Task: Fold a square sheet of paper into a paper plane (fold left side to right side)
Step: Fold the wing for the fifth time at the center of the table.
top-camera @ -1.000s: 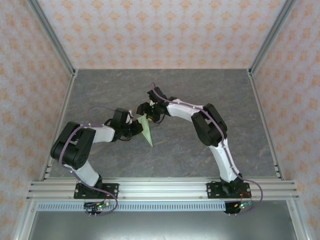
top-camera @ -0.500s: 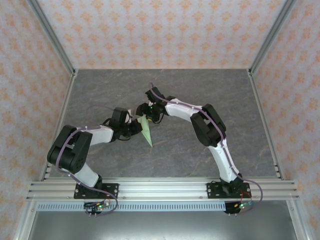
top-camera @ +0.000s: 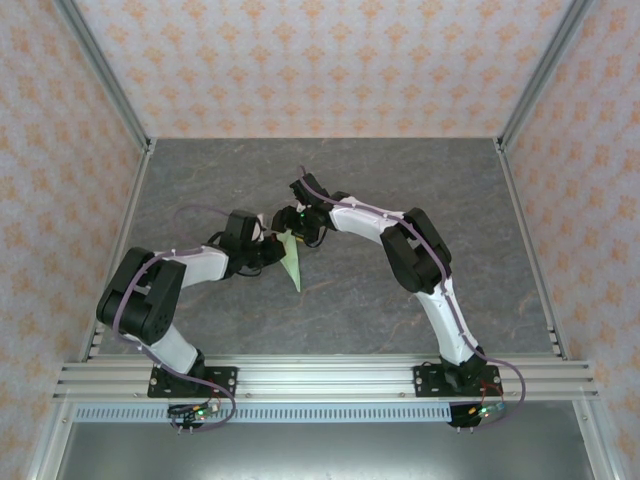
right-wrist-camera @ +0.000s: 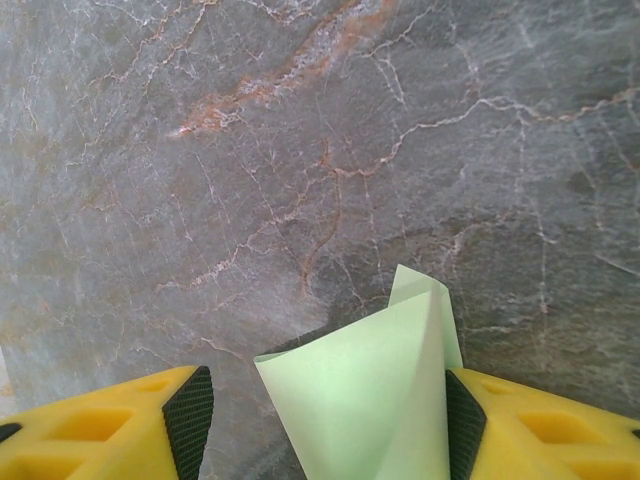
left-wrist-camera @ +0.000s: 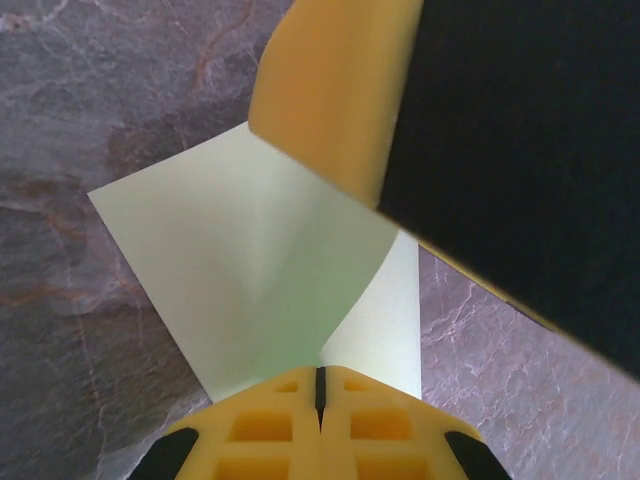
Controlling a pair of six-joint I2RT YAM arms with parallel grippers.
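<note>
Square sheet of paper (top-camera: 291,262): partly folded and curled, near the middle of the grey marbled table (top-camera: 200,180), sharp tip toward 6 o'clock in the top view. Pinched from 9 o'clock by the left gripper (top-camera: 270,252), its 2 fingers (left-wrist-camera: 270,430) pressed together on the sheet. At 12 o'clock, right gripper (top-camera: 295,222), fingers apart, curled paper standing between them

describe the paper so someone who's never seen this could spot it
On the grey marbled table, look at the middle, where the left arm and right arm meet. The pale green paper is there, pinched by the left gripper; it is the only green, pointed thing there.
</note>
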